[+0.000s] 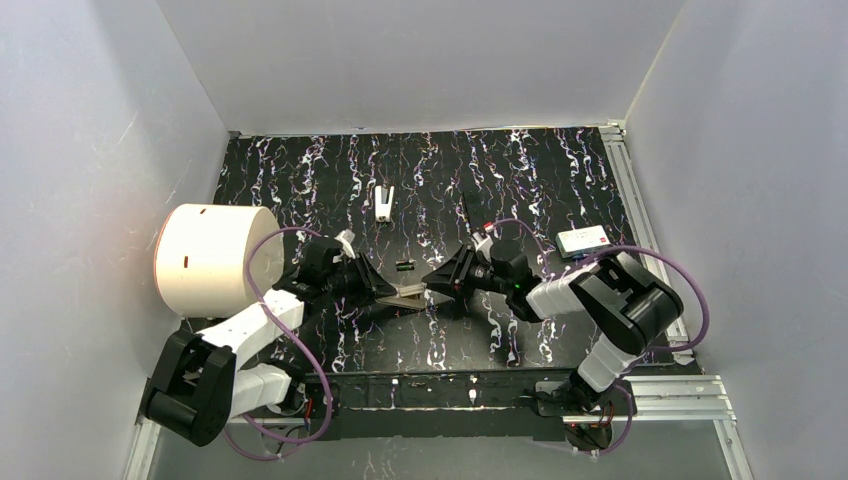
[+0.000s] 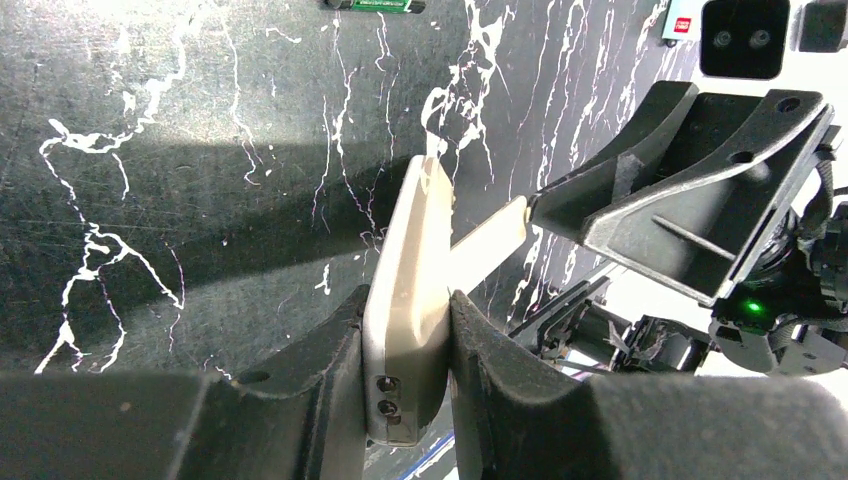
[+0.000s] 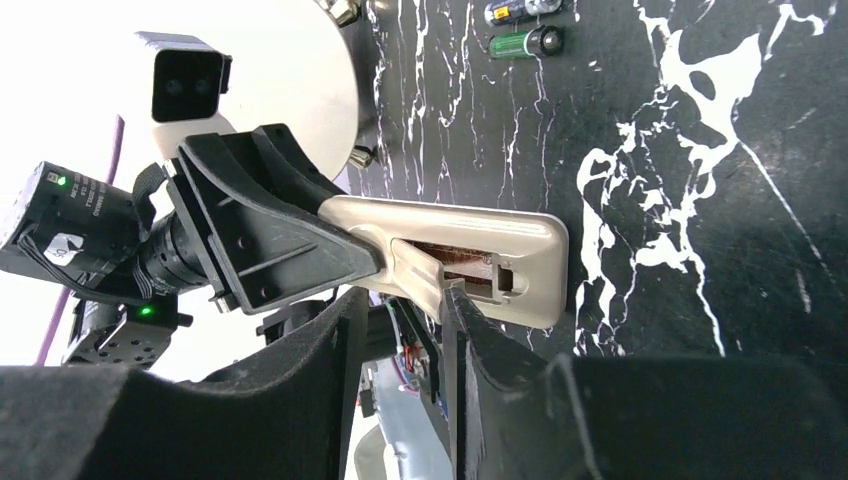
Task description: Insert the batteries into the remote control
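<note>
The left gripper (image 2: 405, 305) pinches the beige remote control (image 2: 405, 240) edgewise, with its battery cover (image 2: 492, 238) swung out. The right gripper (image 3: 400, 295) stands partly spread around that cover, but whether it actually grips it is unclear. A green battery (image 3: 525, 42) lies on the marbled table (image 3: 700, 120) beyond the remote, and a second cell (image 3: 520, 10) is cut off by the frame edge.

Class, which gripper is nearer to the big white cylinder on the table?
Left. The left gripper, clamped on the remote, is to the right of the white cylinder. The right gripper is farther right, at the remote's other end.
</note>
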`<action>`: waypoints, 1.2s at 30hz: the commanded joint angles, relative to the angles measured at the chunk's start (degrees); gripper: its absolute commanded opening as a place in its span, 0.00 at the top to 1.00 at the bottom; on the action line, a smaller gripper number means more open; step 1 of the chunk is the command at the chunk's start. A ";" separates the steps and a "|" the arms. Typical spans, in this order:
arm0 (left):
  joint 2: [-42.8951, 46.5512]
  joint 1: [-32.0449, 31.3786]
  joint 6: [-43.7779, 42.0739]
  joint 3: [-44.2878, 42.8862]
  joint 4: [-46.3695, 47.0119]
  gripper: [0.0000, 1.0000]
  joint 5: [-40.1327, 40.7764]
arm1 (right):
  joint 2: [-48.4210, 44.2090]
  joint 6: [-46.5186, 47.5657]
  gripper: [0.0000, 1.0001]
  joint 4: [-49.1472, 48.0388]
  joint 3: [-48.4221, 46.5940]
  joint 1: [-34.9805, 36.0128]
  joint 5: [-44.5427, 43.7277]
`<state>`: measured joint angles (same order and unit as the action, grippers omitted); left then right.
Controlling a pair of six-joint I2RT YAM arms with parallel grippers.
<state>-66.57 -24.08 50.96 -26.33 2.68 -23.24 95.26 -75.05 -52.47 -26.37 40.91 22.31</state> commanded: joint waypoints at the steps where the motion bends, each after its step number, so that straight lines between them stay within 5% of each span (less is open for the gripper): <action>1: -2.03 -0.97 -3.96 -0.05 -9.30 1.00 3.80 | -2.75 0.05 0.58 4.67 -1.51 -1.55 0.74; 16: -3.88 -0.97 -7.84 -5.42 -15.71 1.00 3.81 | -11.24 20.73 0.57 46.07 -8.39 -11.55 -14.66; 23: -2.28 -0.97 -10.00 -8.28 -17.69 1.00 2.45 | -7.25 33.46 0.65 57.52 -13.43 -12.28 -19.69; 36: -0.85 -0.97 -11.37 -9.42 -17.95 1.00 2.18 | -11.66 43.41 0.61 63.33 -16.68 -11.83 -22.74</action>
<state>-68.49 -24.88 42.06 -34.68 -9.98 -23.31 86.74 -36.03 6.76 -41.91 28.93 0.78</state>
